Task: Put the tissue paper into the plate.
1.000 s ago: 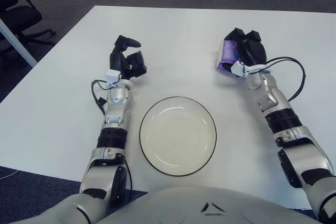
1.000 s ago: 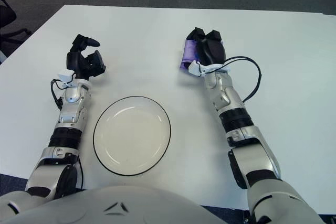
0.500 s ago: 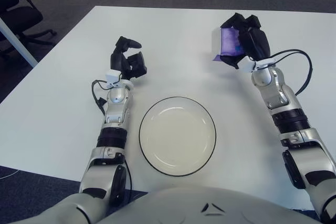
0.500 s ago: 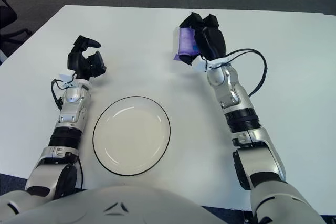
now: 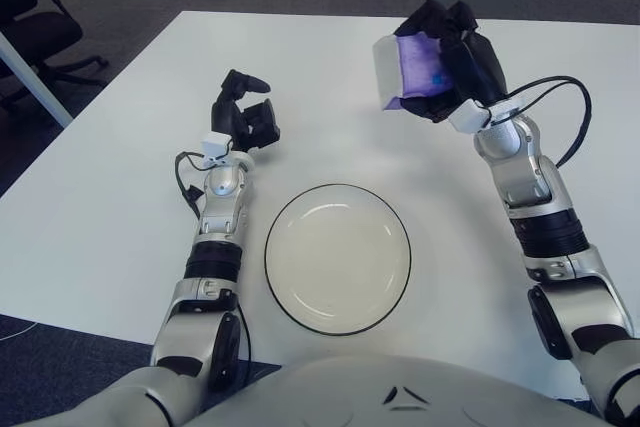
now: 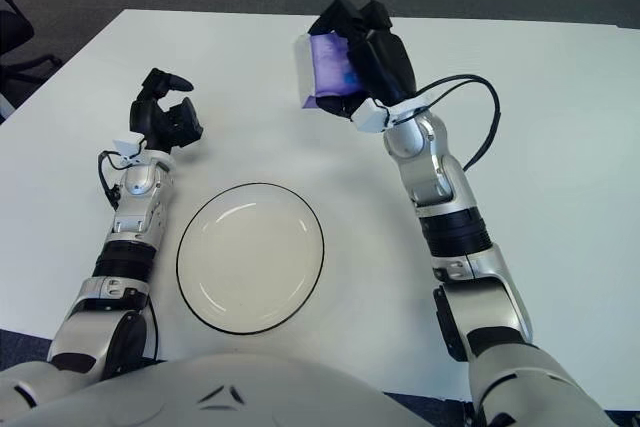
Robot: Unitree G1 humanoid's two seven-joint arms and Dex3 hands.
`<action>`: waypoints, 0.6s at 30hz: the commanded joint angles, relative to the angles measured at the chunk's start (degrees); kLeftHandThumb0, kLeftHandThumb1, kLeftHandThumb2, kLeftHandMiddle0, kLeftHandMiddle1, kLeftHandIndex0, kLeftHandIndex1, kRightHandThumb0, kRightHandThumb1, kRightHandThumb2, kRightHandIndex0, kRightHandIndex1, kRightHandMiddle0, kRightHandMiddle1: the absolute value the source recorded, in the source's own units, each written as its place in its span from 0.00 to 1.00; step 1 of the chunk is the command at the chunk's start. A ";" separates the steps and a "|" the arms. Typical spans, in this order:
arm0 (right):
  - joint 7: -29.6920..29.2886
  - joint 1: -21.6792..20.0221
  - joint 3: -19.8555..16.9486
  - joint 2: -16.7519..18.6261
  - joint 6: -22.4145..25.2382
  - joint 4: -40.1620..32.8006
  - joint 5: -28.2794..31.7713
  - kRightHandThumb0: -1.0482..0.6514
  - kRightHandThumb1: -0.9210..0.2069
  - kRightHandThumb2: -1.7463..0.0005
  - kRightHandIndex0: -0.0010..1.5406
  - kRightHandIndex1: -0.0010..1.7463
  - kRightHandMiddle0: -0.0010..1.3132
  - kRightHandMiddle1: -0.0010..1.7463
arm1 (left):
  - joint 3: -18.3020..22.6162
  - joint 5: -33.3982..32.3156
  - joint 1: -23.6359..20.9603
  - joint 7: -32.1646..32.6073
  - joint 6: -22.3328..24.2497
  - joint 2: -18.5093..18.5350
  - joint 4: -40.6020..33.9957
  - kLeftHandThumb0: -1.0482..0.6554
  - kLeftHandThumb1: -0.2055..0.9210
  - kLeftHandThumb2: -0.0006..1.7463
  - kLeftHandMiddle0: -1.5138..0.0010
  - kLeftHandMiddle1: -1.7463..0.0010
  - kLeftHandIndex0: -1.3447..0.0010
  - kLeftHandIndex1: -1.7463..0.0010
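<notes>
No writing can be read on the tissue paper pack [image 5: 412,72], a purple and white packet gripped in the right hand [image 5: 448,67] at the upper right of the frame. Compared with half a second ago, the pack has been carried higher and further left, nearer the plate [image 5: 338,258] at lower centre. The left hand [image 5: 245,112], loosely curled and empty, is unchanged at centre left above the white table [image 5: 100,217].
</notes>
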 commanded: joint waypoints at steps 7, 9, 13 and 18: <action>6.79 0.23 1.92 2.41 -1.67 -4.15 5.66 0.62 0.76 0.09 0.55 0.94 0.43 1.00 | 0.16 -1.11 6.89 -1.26 -0.12 -2.62 4.97 0.35 0.53 0.70 0.15 0.00 0.59 0.00; 8.26 -0.04 2.06 2.28 -2.57 -4.01 6.79 0.62 0.76 0.09 0.55 0.94 0.43 1.00 | 0.34 -1.39 6.65 -1.36 -0.04 -2.61 5.18 0.35 0.53 0.70 0.15 0.00 0.59 0.00; 11.18 -0.07 2.61 2.28 -3.24 -5.35 8.15 0.62 0.77 0.09 0.55 0.94 0.43 1.00 | 0.48 -1.48 6.48 -1.29 0.04 -2.55 5.28 0.35 0.53 0.70 0.15 0.00 0.59 0.00; 16.89 0.30 3.37 2.01 -4.15 -6.74 13.21 0.62 0.77 0.08 0.55 0.95 0.44 1.00 | 0.41 -1.26 6.38 -1.17 0.08 -2.31 5.23 0.35 0.53 0.70 0.15 0.00 0.59 0.00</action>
